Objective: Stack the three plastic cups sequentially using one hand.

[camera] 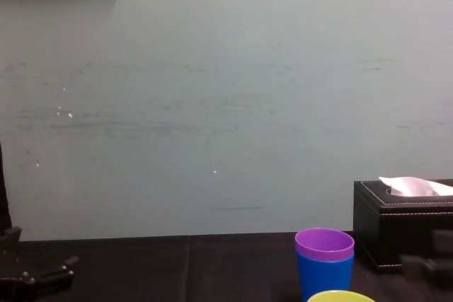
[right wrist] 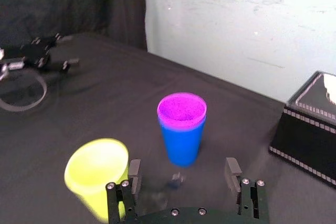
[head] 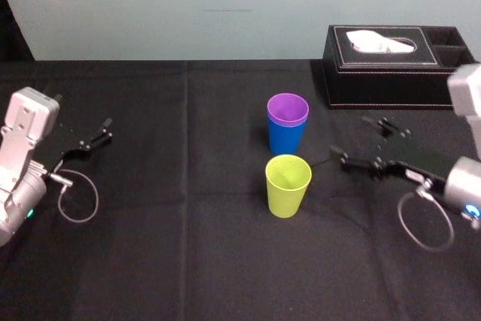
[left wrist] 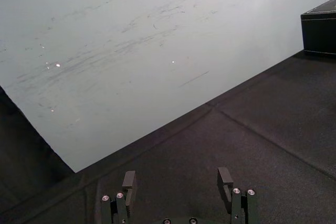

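The purple cup [head: 287,108], blue cup [head: 285,140] and yellow-green cup [head: 288,186] look like smooth, softly shiny plastic, the table [head: 173,261] wears matt black cloth, and the tissue box [head: 376,84] is black stitched leather.

Light-grey boxy arms [head: 26,133], slim black left gripper [head: 107,130], right gripper [head: 350,137], looped cables [head: 80,202]

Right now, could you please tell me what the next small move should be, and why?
Probably slide the open right gripper leftward to close around the yellow-green cup: it stands alone, while the purple cup already sits inside the blue cup. The left gripper is parked at the far left.
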Robot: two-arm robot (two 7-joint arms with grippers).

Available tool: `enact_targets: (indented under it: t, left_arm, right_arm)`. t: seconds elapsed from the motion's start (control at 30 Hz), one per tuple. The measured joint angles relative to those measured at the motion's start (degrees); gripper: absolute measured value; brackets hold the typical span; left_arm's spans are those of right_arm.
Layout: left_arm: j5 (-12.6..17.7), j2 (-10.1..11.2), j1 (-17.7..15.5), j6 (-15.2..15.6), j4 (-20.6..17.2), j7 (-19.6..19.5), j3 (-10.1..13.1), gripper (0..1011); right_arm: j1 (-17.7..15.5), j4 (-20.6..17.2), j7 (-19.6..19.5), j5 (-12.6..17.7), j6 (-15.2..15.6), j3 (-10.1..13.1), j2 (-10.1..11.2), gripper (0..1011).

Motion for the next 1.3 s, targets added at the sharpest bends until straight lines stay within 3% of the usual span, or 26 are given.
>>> enact_targets:
  t: [0.23, 0.33, 0.53, 0.83, 1.3]
  left_arm:
    - [0.00, 0.00, 0.00, 0.00, 0.00, 0.00, 0.00, 1011]
    - [0.00, 0.00, 0.00, 0.00, 0.00, 0.00, 0.00, 1011]
    - [0.00, 0.00, 0.00, 0.00, 0.00, 0.00, 0.00, 1011]
    - [0.00, 0.00, 0.00, 0.00, 0.00, 0.00, 0.00, 1011]
    - [0.00, 0.00, 0.00, 0.00, 0.00, 0.00, 0.00, 1011]
  right_arm:
    - [-6.25, -0.45, 4.64, 1.29, -7.03, 1.32, 4.21, 1003]
    - [-7.89, -0.18, 6.59, 1.36, -9.91, 1.30, 5.13, 1002]
    - [-9.38, 0.29, 8.96, 1.63, -12.70, 0.63, 5.61, 1003]
    - [-9.13, 0.23, 9.01, 0.83, -11.73, -1.66, 4.64, 1003]
    - [-4.26, 1.68, 6.27, -0.53, -6.49, -5.83, 0.33, 1003]
